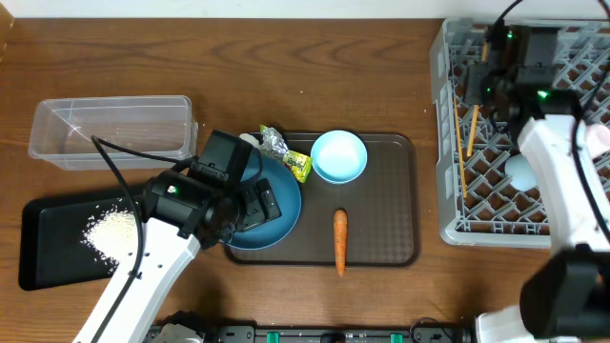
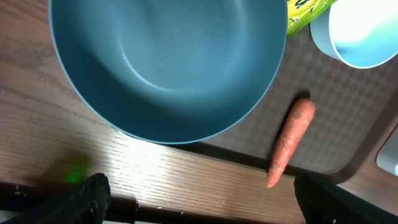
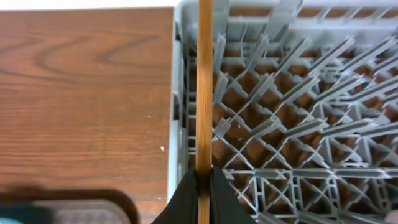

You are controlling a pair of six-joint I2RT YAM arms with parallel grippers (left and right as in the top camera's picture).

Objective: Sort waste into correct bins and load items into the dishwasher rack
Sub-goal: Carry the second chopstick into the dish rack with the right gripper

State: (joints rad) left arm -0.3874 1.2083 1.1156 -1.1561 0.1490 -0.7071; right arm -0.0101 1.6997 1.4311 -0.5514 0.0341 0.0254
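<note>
My right gripper point(image 3: 203, 186) is shut on a thin wooden chopstick point(image 3: 203, 87) that runs along the left inside wall of the grey dishwasher rack point(image 3: 280, 124). From overhead the right gripper point(image 1: 479, 86) hangs over the rack's far left corner point(image 1: 446, 57), the chopstick point(image 1: 470, 133) pointing toward me. My left gripper point(image 2: 205, 208) is open and empty, high above the near edge of the dark-blue bowl point(image 2: 168, 62). The carrot point(image 2: 291, 140) lies to its right on the brown tray point(image 1: 381, 219). Next to the bowl are the light-blue bowl point(image 1: 339, 155) and the snack packet point(image 1: 297, 164).
Crumpled foil point(image 1: 274, 143) lies behind the dark-blue bowl point(image 1: 284, 217). A clear tub point(image 1: 114, 129) stands at far left, and in front of it is a black tray point(image 1: 48, 248) holding rice point(image 1: 110, 232). A white cup point(image 1: 524, 171) sits in the rack.
</note>
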